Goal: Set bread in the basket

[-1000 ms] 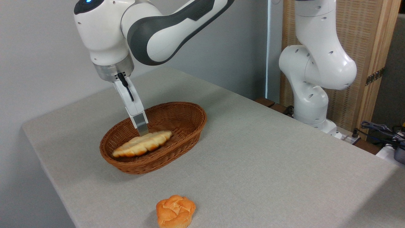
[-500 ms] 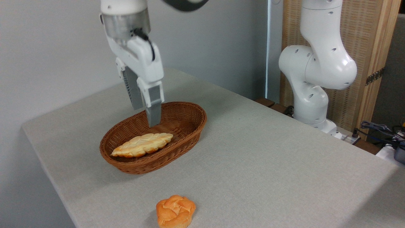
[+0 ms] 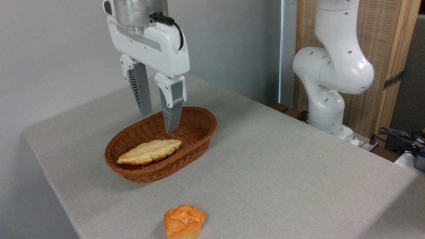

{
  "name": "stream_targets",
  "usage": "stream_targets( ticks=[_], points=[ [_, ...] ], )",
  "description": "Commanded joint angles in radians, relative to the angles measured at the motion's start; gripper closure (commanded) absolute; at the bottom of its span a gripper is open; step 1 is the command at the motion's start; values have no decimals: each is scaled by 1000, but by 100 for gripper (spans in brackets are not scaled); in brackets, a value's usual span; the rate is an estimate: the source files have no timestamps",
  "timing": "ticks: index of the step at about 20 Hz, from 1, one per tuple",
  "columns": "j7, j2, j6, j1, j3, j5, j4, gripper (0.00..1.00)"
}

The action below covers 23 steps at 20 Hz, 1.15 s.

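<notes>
The bread (image 3: 149, 151), a long pale golden braided loaf, lies flat inside the oval brown wicker basket (image 3: 199, 131) near its front wall. My gripper (image 3: 158, 122) hangs high above the table, on the near side of the basket. Its two grey fingers stand apart with nothing between them, so it is open and holds nothing.
A small round orange knotted bun (image 3: 184, 221) sits on the grey table near the front edge. The arm's white base (image 3: 327, 103) stands beyond the table's right side, with cables (image 3: 398, 134) further right. A wall runs behind the table on the left.
The gripper was already open at the loaf, which already lay flat in the basket. It then rose and turned, and its fingers now show spread apart.
</notes>
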<state>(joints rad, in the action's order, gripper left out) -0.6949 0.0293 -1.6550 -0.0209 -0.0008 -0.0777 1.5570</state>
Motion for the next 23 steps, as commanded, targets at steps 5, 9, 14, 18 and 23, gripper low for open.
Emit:
stream_targets(
  ticks=[5, 9, 14, 18, 23],
  points=[
    [34, 26, 52, -31, 5, 15, -40, 0],
    [32, 26, 52, -31, 5, 16, -40, 0],
    [35, 26, 73, -37, -1, 76, -40, 0],
    [31, 29, 73, -40, 2, 76, -40, 0],
    [40, 29, 75, -40, 2, 75, -40, 0]
  ],
)
